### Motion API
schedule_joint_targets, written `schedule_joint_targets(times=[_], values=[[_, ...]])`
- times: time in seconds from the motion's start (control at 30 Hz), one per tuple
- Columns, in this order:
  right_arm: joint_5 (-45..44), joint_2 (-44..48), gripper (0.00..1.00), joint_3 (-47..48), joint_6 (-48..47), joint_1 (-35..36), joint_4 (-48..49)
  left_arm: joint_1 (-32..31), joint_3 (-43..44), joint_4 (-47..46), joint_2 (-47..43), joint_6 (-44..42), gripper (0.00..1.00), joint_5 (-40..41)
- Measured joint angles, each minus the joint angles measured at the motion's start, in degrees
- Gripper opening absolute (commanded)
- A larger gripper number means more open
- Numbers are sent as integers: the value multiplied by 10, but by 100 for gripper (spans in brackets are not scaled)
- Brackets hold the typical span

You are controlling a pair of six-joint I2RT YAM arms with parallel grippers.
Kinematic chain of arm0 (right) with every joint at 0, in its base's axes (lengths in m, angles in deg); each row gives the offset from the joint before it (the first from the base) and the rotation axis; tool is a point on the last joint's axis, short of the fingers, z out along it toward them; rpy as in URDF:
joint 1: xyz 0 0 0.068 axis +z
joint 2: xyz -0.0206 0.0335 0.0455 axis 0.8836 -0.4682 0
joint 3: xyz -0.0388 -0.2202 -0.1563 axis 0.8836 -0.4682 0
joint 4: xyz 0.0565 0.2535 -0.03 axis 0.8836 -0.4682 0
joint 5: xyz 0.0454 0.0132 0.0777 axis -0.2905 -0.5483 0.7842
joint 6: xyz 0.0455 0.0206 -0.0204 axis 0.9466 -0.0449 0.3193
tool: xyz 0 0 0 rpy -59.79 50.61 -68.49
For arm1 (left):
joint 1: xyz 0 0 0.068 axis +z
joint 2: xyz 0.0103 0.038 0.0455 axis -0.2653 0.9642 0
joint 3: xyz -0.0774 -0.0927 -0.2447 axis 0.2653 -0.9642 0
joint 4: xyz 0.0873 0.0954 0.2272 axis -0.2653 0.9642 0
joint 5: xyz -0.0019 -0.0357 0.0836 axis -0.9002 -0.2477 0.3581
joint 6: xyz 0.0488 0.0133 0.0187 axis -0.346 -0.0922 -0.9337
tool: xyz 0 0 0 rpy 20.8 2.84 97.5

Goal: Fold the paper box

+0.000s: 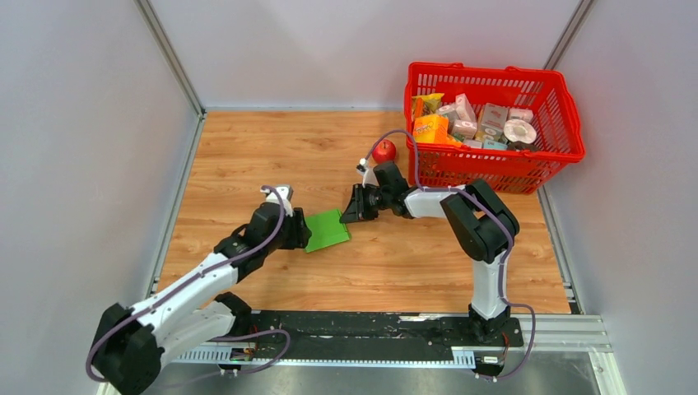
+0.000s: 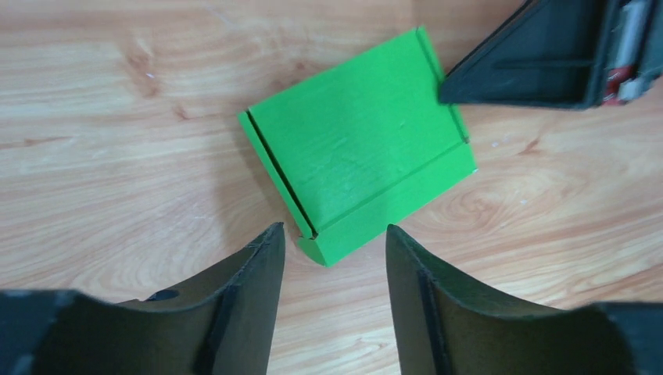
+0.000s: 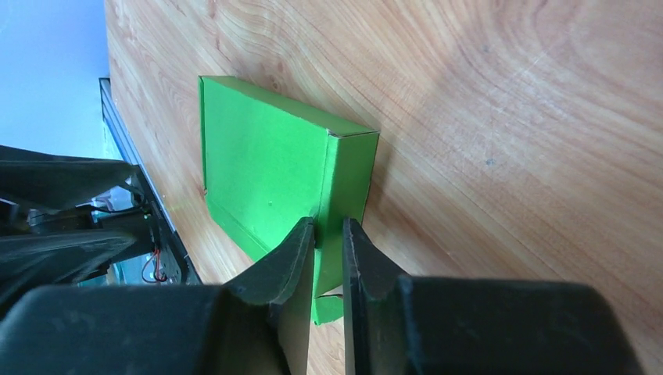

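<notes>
paper box (image 1: 327,230): flat on table (image 1: 247,148), frame centre | left gripper (image 2: 332,228): wide, just beside its lower corner | right gripper (image 3: 328,221): narrow, seems pinching its edge

The top camera looks down from high up at the whole table (image 1: 247,148). Both wrist cameras are very close, the left above, the right low beside, and all share the green box (image 2: 360,156).
</notes>
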Motion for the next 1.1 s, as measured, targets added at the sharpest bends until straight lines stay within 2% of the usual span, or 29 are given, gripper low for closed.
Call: schedule_joint_targets(times=[0.03, 0.17, 0.33, 0.43, 0.5, 0.7, 0.97, 1.1], values=[[2, -2, 16, 0, 3, 0, 2, 6, 3, 12, -22, 2, 72, -3], [8, -4, 14, 0, 9, 0, 9, 40, 26, 65, -94, 12, 73, -9], [8, -4, 11, 0, 10, 0, 11, 125, 36, 100, -126, 41, 74, -49], [9, -4, 12, 0, 10, -4, 11, 182, 9, 73, -118, 66, 75, -103], [10, -4, 12, 0, 10, -6, 11, 198, -10, 50, -100, 82, 75, -136], [15, -4, 11, 0, 16, -11, 11, 201, -57, -66, -25, 129, 75, -229], [24, -7, 11, -1, 25, -17, 15, 201, -89, -162, 35, 177, 75, -268], [27, -9, 11, -1, 28, -18, 17, 201, -90, -223, 98, 198, 69, -284]])
